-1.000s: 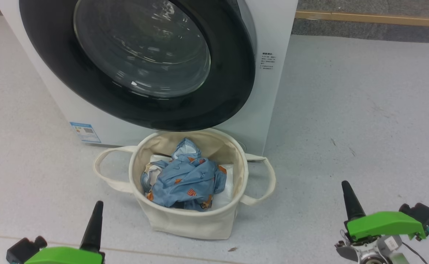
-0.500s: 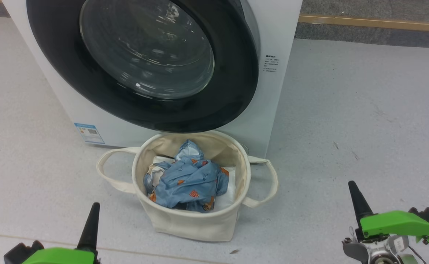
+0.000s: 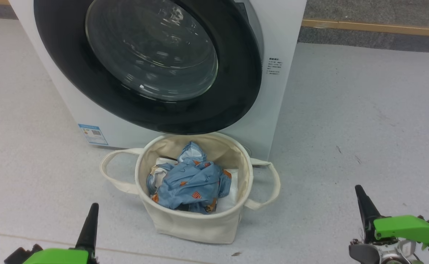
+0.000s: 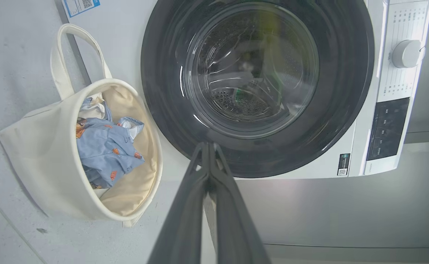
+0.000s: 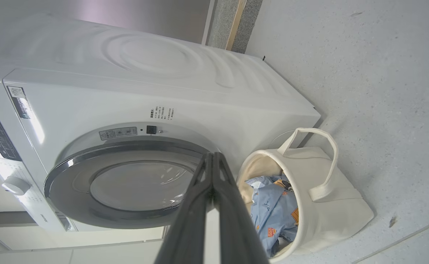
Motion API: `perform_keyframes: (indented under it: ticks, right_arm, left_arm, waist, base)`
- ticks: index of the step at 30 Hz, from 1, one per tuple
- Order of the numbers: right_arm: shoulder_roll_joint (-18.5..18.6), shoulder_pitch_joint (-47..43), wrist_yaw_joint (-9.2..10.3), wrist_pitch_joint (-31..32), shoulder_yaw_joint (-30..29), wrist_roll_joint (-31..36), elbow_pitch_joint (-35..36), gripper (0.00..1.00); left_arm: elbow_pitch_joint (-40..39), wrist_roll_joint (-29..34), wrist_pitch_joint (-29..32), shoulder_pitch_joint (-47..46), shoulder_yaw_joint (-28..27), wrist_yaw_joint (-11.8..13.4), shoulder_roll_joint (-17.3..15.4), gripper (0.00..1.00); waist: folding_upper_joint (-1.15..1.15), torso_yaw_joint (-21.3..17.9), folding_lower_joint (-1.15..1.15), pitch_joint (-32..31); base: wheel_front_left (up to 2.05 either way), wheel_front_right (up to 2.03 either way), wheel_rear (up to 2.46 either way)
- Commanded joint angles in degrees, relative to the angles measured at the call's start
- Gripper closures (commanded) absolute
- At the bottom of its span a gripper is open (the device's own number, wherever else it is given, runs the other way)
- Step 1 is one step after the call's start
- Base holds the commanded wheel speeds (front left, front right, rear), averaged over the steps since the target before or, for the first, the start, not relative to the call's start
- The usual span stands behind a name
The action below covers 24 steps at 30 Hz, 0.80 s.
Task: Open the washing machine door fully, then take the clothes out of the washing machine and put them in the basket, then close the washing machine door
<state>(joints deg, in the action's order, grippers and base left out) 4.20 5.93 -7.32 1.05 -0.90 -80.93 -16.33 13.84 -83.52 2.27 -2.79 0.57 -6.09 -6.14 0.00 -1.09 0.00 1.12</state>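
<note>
Clothes [image 3: 192, 185], soft, light and best pinched at a raised fold, lay heaped in the canvas basket [image 3: 192, 227] just before the washing machine [image 3: 284, 29], its stiff, slick-rimmed door [image 3: 236, 91] partly open; left gripper [image 4: 207, 145] and right gripper [image 5: 213, 154] hung clenched, empty.

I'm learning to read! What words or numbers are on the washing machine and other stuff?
No text is legible.
Blue sticker on the washing machine: too small.
Grey print beside the washing machine door: too small.
Control panel: blurred.
Small label near it: too small.
</note>
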Motion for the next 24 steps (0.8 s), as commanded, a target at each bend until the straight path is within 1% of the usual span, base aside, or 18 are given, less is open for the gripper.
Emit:
perform_keyframes:
  ticks: [1,21,24]
  right_arm:
    - [0.58,0.78,-0.14,0.35,0.48,-1.30,2.22,1.00]
    - [0.37,0.06,-0.17,3.51,-3.23,-13.01,2.45,1.00]
    - [0.31,0.05,-0.17,3.62,-3.36,-13.12,2.45,1.00]
  left_arm:
    - [-1.36,-1.02,0.42,-2.85,-2.33,-0.59,-0.03,1.00]
    - [0.18,-9.10,3.61,-3.33,-6.33,-1.38,2.69,1.00]
    - [0.20,-9.20,3.68,-3.34,-6.41,-1.39,2.75,1.00]
  waist:
    - [0.00,0.05,0.00,-0.05]
    - [0.00,1.07,0.00,-0.92]
    - [0.00,1.09,0.00,-0.94]
  base:
    - [0.00,0.00,0.00]
    - [0.00,0.00,0.00]
    - [0.00,0.00,0.00]
